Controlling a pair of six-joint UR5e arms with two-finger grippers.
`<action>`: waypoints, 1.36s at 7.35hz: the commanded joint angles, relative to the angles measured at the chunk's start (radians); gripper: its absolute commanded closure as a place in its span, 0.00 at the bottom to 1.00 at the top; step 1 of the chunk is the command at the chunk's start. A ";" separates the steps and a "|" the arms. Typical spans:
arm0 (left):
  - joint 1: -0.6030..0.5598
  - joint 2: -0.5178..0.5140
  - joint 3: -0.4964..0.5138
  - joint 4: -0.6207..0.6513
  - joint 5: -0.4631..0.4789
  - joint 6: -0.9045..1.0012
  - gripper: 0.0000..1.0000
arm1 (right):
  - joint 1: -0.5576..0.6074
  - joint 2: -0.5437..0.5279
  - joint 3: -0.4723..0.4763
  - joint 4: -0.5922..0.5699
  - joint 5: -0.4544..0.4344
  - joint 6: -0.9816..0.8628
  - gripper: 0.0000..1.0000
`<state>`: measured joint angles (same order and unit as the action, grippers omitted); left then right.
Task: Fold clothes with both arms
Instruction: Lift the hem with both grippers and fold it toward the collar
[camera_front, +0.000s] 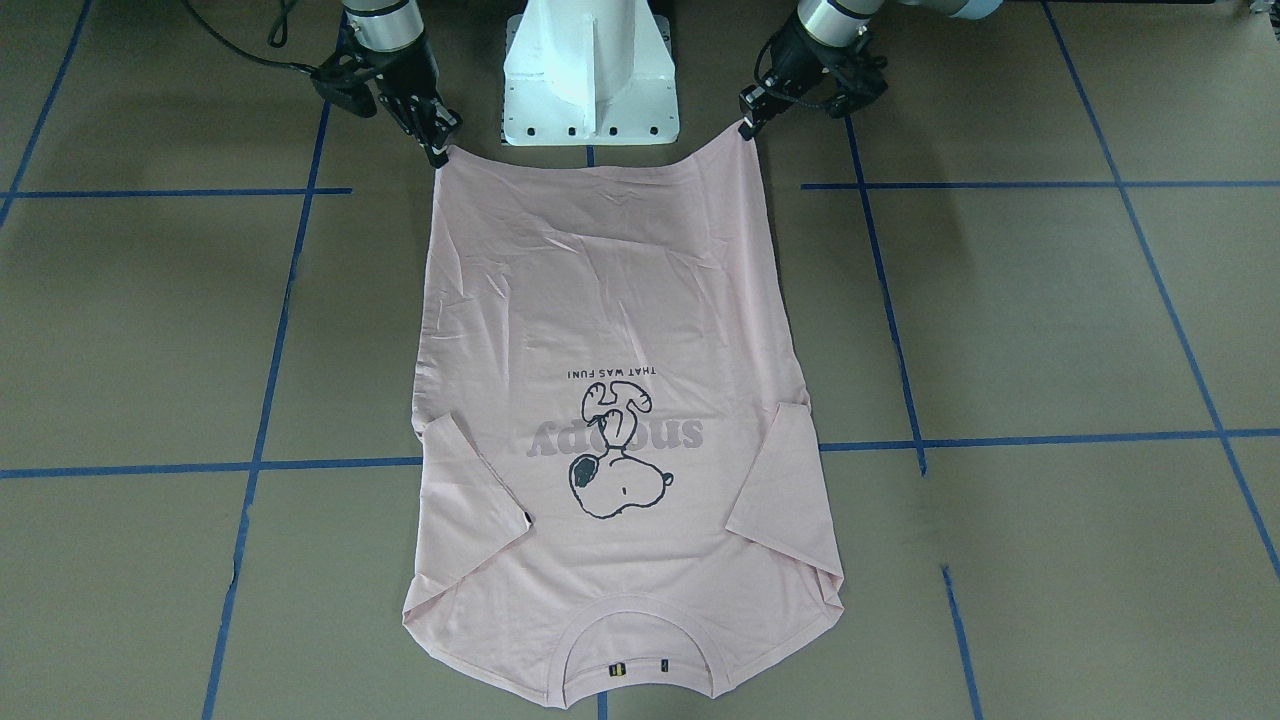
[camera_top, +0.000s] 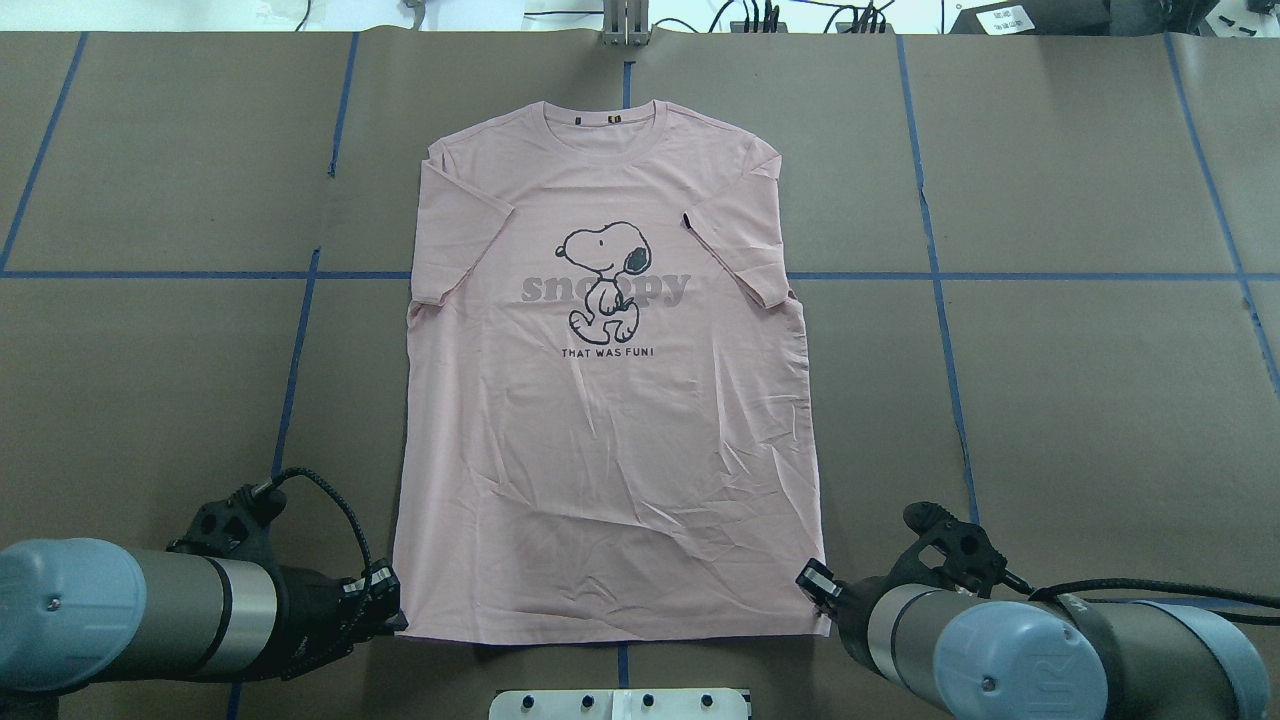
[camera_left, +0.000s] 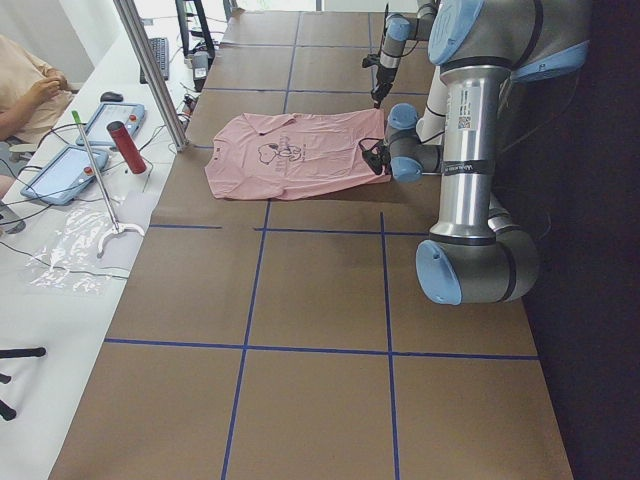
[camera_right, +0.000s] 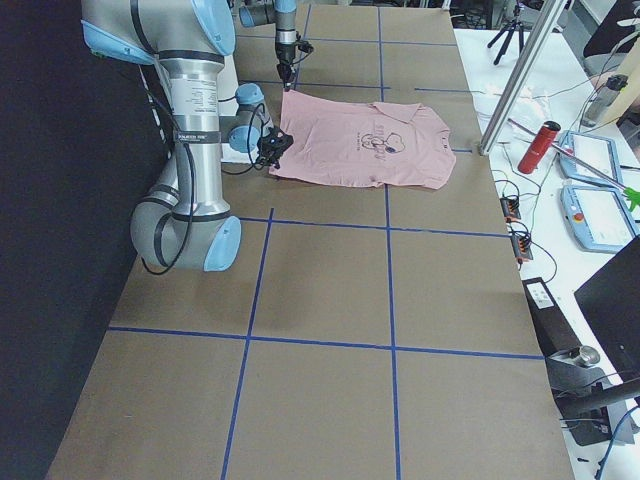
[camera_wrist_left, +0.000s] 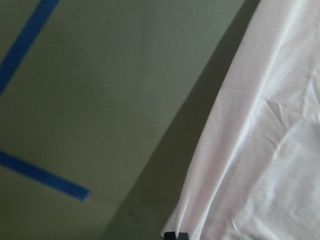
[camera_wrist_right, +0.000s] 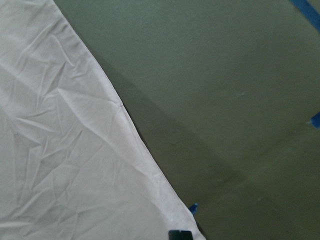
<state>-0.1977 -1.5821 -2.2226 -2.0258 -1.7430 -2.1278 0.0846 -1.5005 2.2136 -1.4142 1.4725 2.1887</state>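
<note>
T-shirt (camera_top: 605, 450) lies flat on the table (camera_top: 1080, 400), print up, sleeves turned in, neck away from the robot. Left gripper (camera_front: 746, 124) and right gripper (camera_front: 438, 152) each pinch 1 hem corner, jaws closed on cloth. Step judged: start of the hem-to-neck fold. Next move calls for a matched lift and carry by both. Containers on the side desk (camera_left: 40, 320): a clear bottle, and a red bottle, contents unseen.
</note>
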 joint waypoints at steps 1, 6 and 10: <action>0.004 -0.056 -0.095 0.173 0.000 -0.034 1.00 | 0.001 -0.061 0.069 0.000 0.003 -0.003 1.00; -0.171 -0.209 -0.030 0.348 0.002 0.121 1.00 | 0.269 0.169 -0.053 -0.015 0.056 -0.252 1.00; -0.471 -0.369 0.316 0.236 0.005 0.429 1.00 | 0.571 0.417 -0.426 -0.011 0.200 -0.496 1.00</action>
<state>-0.5815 -1.9103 -2.0214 -1.7232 -1.7381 -1.7869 0.5819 -1.1533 1.9113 -1.4308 1.6620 1.7617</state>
